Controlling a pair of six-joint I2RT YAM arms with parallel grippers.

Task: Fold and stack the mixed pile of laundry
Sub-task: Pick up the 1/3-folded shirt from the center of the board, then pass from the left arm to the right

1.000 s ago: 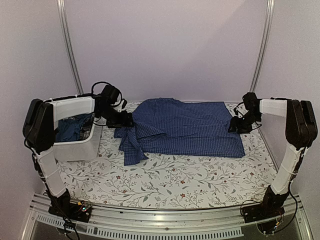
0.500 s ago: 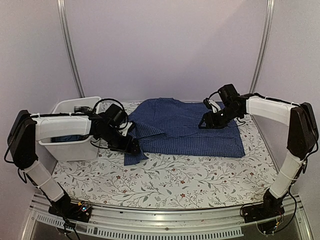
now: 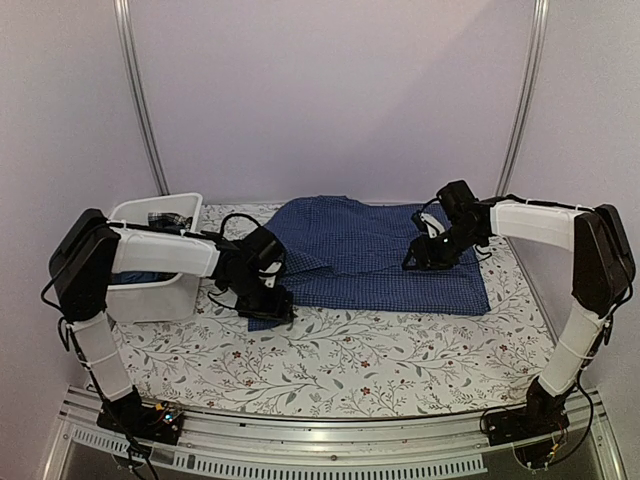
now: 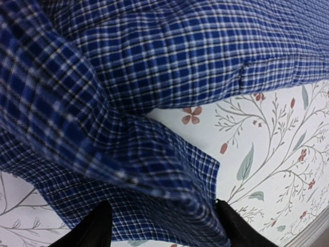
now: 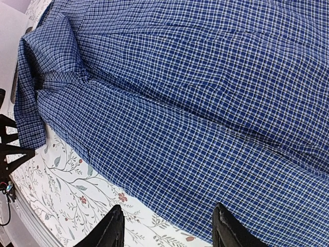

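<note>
The blue-and-white checked shirt (image 3: 380, 255) lies spread flat across the middle of the table, one sleeve (image 3: 262, 280) trailing toward the front left. My left gripper (image 3: 275, 303) is low over that sleeve's end. In the left wrist view the sleeve cloth (image 4: 128, 170) bunches between the wide-apart fingers of the left gripper (image 4: 162, 206), which are not closed on it. My right gripper (image 3: 422, 258) hovers over the shirt's body. In the right wrist view the right gripper (image 5: 167, 207) stands open above the shirt's near hem (image 5: 169, 175), holding nothing.
A white tub (image 3: 150, 300) stands at the left, with a black-and-white plaid piece (image 3: 167, 216) and dark blue cloth (image 3: 128, 277) inside, partly hidden by my left arm. The floral tablecloth (image 3: 350, 360) covers the table. Metal rails run along the near edge.
My left gripper moved from beside the tub forward and right to the sleeve's end. My right gripper swung left from the shirt's right edge to over its body. The shirt has barely shifted.
</note>
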